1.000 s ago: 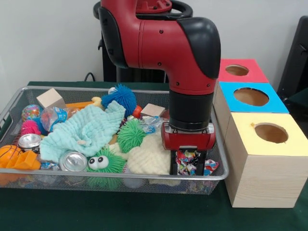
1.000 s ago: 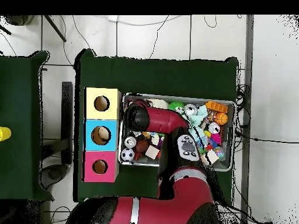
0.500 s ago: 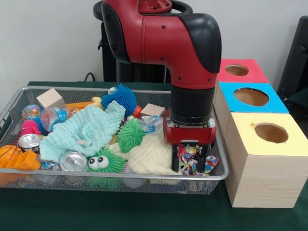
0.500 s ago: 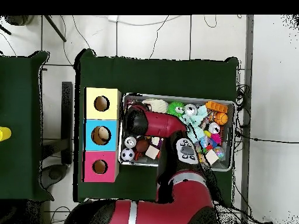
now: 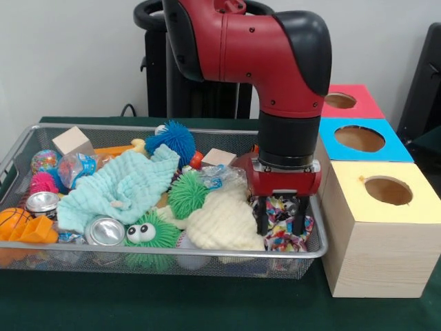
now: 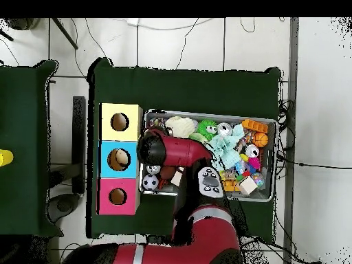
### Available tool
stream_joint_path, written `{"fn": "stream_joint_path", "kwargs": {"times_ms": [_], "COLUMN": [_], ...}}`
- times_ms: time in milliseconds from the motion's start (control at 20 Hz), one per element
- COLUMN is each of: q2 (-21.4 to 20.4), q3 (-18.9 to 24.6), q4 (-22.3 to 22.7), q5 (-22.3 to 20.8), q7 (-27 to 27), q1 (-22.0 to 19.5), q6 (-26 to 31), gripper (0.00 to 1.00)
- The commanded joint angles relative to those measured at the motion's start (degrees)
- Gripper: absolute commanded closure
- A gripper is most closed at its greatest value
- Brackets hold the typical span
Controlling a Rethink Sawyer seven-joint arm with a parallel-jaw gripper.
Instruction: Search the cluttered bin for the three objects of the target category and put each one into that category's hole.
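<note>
The silver wire mesh bin (image 5: 207, 254) is full of toys and cloths; it also shows in the overhead view (image 6: 206, 114). My gripper (image 5: 281, 224) points down at the bin's right end, next to the yellow box (image 5: 386, 207). Its black fingers (image 5: 262, 219) are open around a crumpled multicoloured bundle (image 5: 284, 240), which lies between and below them in the bin. Blue (image 5: 358, 138) and red (image 5: 341, 101) boxes, each with a round hole on top, stand behind the yellow one. In the overhead view the red arm (image 6: 172, 150) covers the gripper.
In the bin lie a mint cloth (image 5: 117, 183), a cream cloth (image 5: 217, 224), a green furry toy with eyes (image 5: 148, 234), a blue spiky ball (image 5: 172, 138), a can (image 5: 105, 231), a wooden block (image 5: 72, 141) and an orange ball (image 5: 12, 221).
The arm has moved right towards the boxes and risen a little. The multicoloured bundle has stayed in its place in the bin.
</note>
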Motion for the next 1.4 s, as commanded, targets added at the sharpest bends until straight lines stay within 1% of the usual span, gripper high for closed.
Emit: {"fn": "stream_joint_path", "kwargs": {"times_ms": [50,350,600,700,850,1000,1050,1200,1250,1350,1400], "q2": [4.19,6.63,7.86,8.94,11.92,12.96,12.94,12.79,12.68,12.13,11.83], "q3": [1.38,1.85,1.99,2.34,3.71,3.9,3.28,3.16,2.05,2.33,2.86], "q4": [5.93,5.62,5.65,5.04,3.21,2.6,2.44,3.18,3.11,2.1,2.48], "q5": [3.12,3.9,4.53,4.63,4.26,4.14,4.47,5.34,6.48,5.28,5.69], "q7": [16.13,15.73,15.0,14.63,13.81,13.49,13.17,15.15,15.52,12.32,12.74], "q1": [1.5,1.63,1.45,1.2,0.07,-0.1,0.51,0.81,1.88,1.66,1.23], "q6": [-4.89,-8.11,-10.06,-11.17,-13.62,-14.44,-14.37,-17.19,-17.02,-14.28,-14.41], "gripper": [0.0,0.0,0.0,0.0,0.0,0.0,1.0,1.0,1.0,1.0,1.0]}}
